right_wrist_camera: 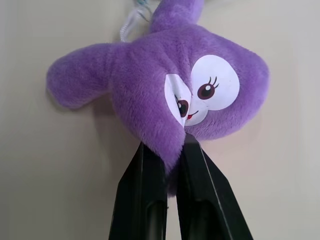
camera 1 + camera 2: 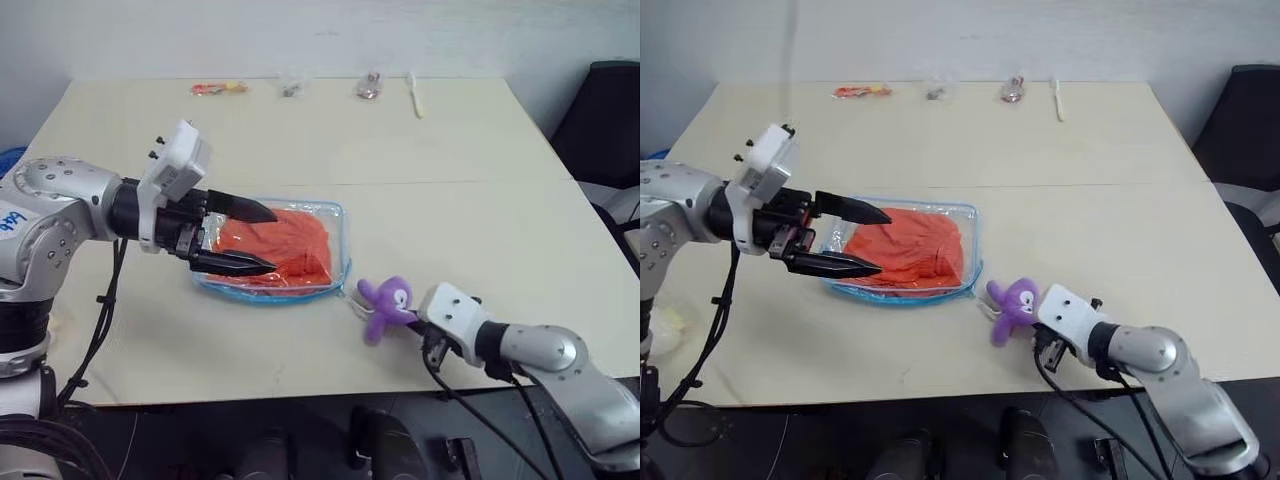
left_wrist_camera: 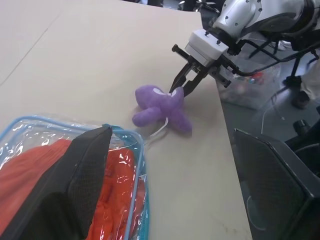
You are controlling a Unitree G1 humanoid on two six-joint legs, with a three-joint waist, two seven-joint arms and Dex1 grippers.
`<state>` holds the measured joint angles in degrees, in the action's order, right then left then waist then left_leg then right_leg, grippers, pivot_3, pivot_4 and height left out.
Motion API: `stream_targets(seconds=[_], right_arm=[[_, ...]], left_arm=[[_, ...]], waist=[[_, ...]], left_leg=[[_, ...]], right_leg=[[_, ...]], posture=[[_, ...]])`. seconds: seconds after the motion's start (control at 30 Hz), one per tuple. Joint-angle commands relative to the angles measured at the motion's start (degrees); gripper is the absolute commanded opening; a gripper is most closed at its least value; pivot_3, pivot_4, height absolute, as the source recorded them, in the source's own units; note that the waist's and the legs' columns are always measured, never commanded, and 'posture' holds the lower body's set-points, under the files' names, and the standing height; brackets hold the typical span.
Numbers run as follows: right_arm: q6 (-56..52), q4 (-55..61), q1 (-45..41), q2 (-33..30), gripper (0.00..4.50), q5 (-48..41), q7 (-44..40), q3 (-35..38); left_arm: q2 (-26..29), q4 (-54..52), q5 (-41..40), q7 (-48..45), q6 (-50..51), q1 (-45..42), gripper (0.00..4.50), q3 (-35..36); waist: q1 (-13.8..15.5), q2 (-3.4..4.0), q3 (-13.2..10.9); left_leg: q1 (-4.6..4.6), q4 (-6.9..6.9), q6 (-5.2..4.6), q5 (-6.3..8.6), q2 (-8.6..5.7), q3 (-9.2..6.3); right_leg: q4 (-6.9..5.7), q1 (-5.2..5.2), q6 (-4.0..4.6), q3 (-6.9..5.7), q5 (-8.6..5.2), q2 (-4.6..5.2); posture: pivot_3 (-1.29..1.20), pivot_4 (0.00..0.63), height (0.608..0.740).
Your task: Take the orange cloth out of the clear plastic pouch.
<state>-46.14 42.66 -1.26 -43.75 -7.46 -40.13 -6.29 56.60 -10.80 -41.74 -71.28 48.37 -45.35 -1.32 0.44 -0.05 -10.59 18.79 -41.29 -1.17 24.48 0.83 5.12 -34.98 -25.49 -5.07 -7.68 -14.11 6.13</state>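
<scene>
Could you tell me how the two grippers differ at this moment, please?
The left gripper has its fingers spread wide and grips nothing, while the right gripper is pinched shut on the purple plush toy. The left gripper hangs over the clear plastic pouch, where the orange cloth lies inside; the right gripper sits low beside the pouch, near the table's front edge. Both have two black fingers.

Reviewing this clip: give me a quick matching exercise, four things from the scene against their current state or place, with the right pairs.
1. orange cloth
2. purple plush toy
3. left gripper
4. small packets

A. pinched by shut black fingers
B. open, hovering at the pouch
C. along the table's far edge
D. inside the clear plastic pouch

Pairs: 1-D, 2-A, 3-B, 4-C
</scene>
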Motion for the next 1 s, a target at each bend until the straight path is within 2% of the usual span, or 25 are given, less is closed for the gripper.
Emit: stream_targets(seconds=[0.03,0.27,0.57,0.6,0.67,0.8,1.0], right_arm=[[-3.77,4.68,0.31,2.42,0.08,-2.06,1.92,-2.47],[-8.10,5.38,-0.87,7.24,0.08,-5.04,4.04,-6.87],[-9.95,-0.23,-4.94,13.28,0.08,-7.68,5.34,-10.71],[-10.20,-0.46,-5.21,13.46,0.68,-7.94,5.26,-10.87],[-10.92,-0.38,-5.66,13.19,1.22,-8.50,5.10,-10.77],[-12.54,2.76,-5.74,10.82,2.61,-11.53,3.14,-7.60],[-14.52,8.27,-5.50,5.44,2.61,-20.07,-1.75,0.68]], left_arm=[[0.28,0.50,1.23,-2.97,-1.82,-1.94,4.10,-0.51],[0.31,-0.57,2.22,-6.17,-2.79,-1.75,4.10,-1.65],[0.42,-0.08,3.47,-7.61,-3.11,-2.52,4.10,-1.60],[0.45,-0.11,3.60,-7.61,-3.16,-2.44,4.10,-1.50],[0.47,-0.09,3.80,-7.62,-3.28,-2.26,4.10,-1.27],[0.51,0.34,4.20,-7.72,-3.64,-2.04,4.10,-1.01],[0.44,0.72,4.86,-7.48,-4.48,-1.67,4.10,-0.94]], waist=[[-0.20,0.00,0.00],[-0.55,0.00,0.00],[-0.69,-0.04,0.02],[-0.68,-0.03,0.02],[-0.67,-0.04,0.02],[-0.65,-0.03,0.02],[-0.41,-0.04,0.02]], left_leg=[[0.00,0.00,0.00,0.00,0.00,0.00],[-0.03,0.02,0.03,0.02,0.06,0.01],[-0.11,0.04,0.06,0.03,0.08,0.07],[-0.14,0.06,0.06,0.03,0.09,0.08],[-0.15,0.07,0.06,0.03,0.09,0.08],[-0.15,0.06,0.06,0.03,0.09,0.09],[-0.11,0.03,0.05,0.03,0.07,0.07]], right_leg=[[0.00,0.00,0.00,0.00,0.00,-0.01],[0.01,0.00,0.03,0.02,-0.02,-0.10],[0.00,0.01,0.06,0.10,-0.03,-0.17],[-0.01,0.01,0.06,0.11,-0.03,-0.17],[-0.01,0.02,0.07,0.12,-0.04,-0.18],[-0.01,0.02,0.07,0.13,-0.04,-0.18],[0.01,0.02,0.06,0.12,-0.03,-0.16]], posture=[[0.00,0.150,0.740],[0.00,0.150,0.740],[0.00,0.150,0.740],[0.00,0.150,0.740],[0.00,0.150,0.740],[0.00,0.150,0.740],[0.00,0.150,0.740]])
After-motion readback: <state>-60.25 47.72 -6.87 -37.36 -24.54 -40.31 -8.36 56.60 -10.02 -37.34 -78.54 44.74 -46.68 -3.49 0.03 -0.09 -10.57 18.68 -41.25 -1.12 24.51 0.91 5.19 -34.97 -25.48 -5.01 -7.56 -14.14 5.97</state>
